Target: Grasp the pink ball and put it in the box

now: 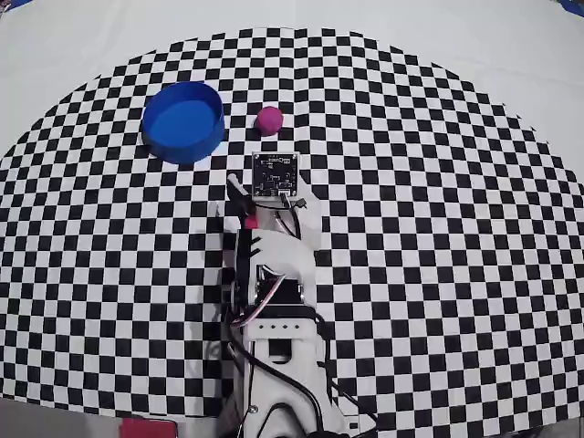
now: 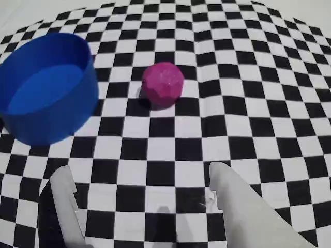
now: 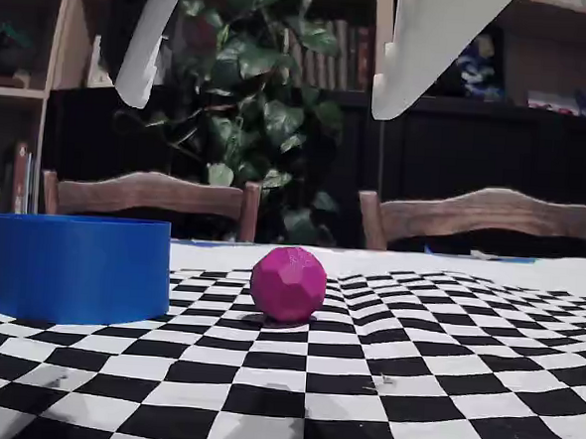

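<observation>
The pink ball (image 2: pixel 163 84) rests on the checkered cloth (image 2: pixel 248 103), just right of the blue box (image 2: pixel 46 88) in the wrist view, beyond the gripper (image 2: pixel 142 181), whose jaws stand apart, empty, raised above the cloth.

pink ball (image 3: pixel 288 284): matt, faceted | box (image 3: pixel 76 268): smooth blue plastic; gripper (image 3: pixel 262 103) fingers (image 3: pixel 149 47): white plastic

I see my end effector (image 2: pixel 142 191) hanging raised, its two white fingers (image 2: pixel 243 206) spread wide apart, nothing between them
</observation>
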